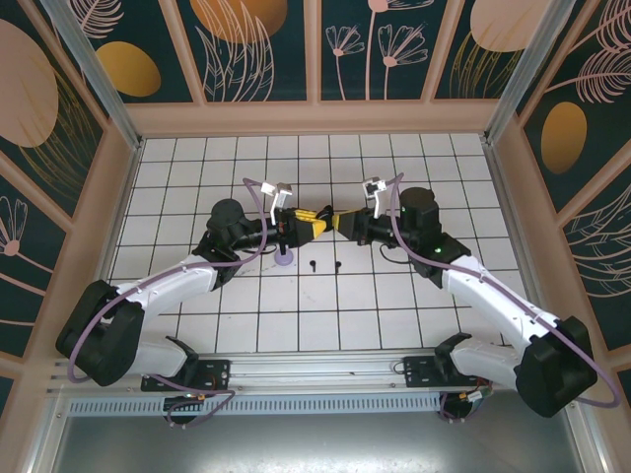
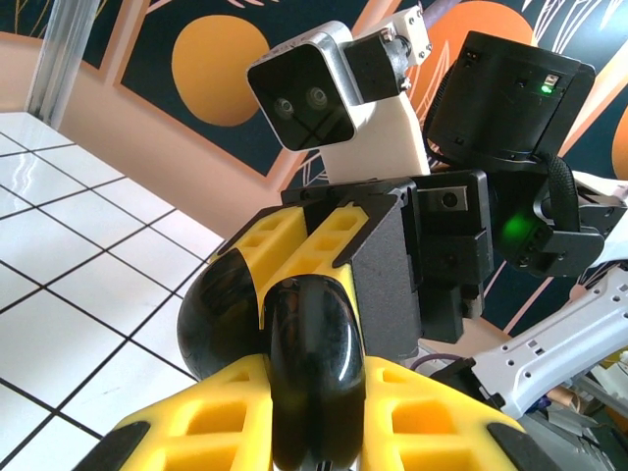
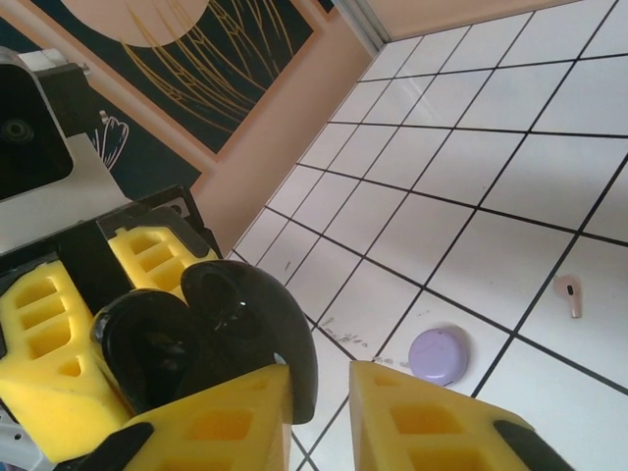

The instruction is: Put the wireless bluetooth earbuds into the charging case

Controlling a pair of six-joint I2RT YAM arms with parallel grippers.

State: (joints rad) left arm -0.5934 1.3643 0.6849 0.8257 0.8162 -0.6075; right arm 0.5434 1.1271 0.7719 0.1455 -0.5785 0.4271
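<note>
A glossy black charging case is held above the tiled floor, hinged open, with my left gripper shut on one half of it. In the top view the two grippers meet tip to tip at mid-floor, the left gripper facing the right gripper. The right gripper stands narrowly open. The rim of the case's other half lies against its left finger, and floor shows in the gap to the other finger. Two black earbuds lie on the tiles just below the grippers. A pale pink earbud lies further off.
A round light purple case, shut, sits on the floor under the left gripper, also seen in the top view as the purple case. Low peach walls with patterned panels enclose the white tiled floor.
</note>
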